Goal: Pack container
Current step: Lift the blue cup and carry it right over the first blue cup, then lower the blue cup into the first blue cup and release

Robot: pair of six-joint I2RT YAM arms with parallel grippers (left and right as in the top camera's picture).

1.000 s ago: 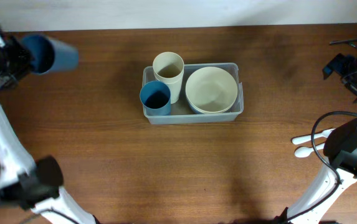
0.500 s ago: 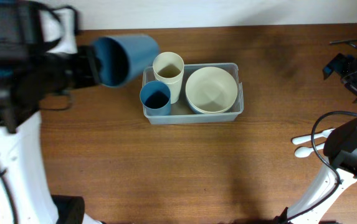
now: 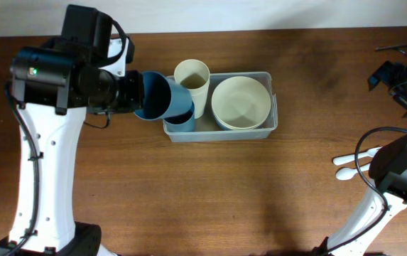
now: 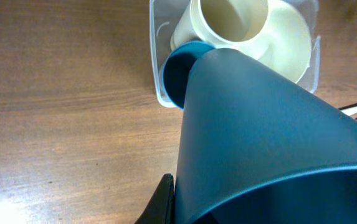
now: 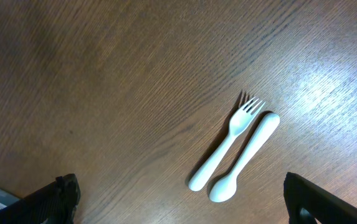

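Note:
The clear plastic container (image 3: 268,129) sits mid-table and holds a cream cup (image 3: 192,80), a small blue cup (image 3: 182,119) and a cream bowl (image 3: 241,102). My left gripper (image 3: 128,94) is shut on a large blue cup (image 3: 158,96), tilted on its side, base toward the container's left end, over the small blue cup. In the left wrist view the large blue cup (image 4: 259,130) fills the frame above the container (image 4: 157,93). My right gripper (image 5: 178,205) is open and empty above the table, near a white fork (image 5: 225,146) and white spoon (image 5: 243,158).
The fork and spoon (image 3: 351,165) lie on the wood table at the right, beside the right arm (image 3: 402,167). Dark cables and hardware (image 3: 395,71) sit at the far right edge.
My left arm has swung right with the large blue cup, from the table's far left to the container's left end. The right arm has not moved.

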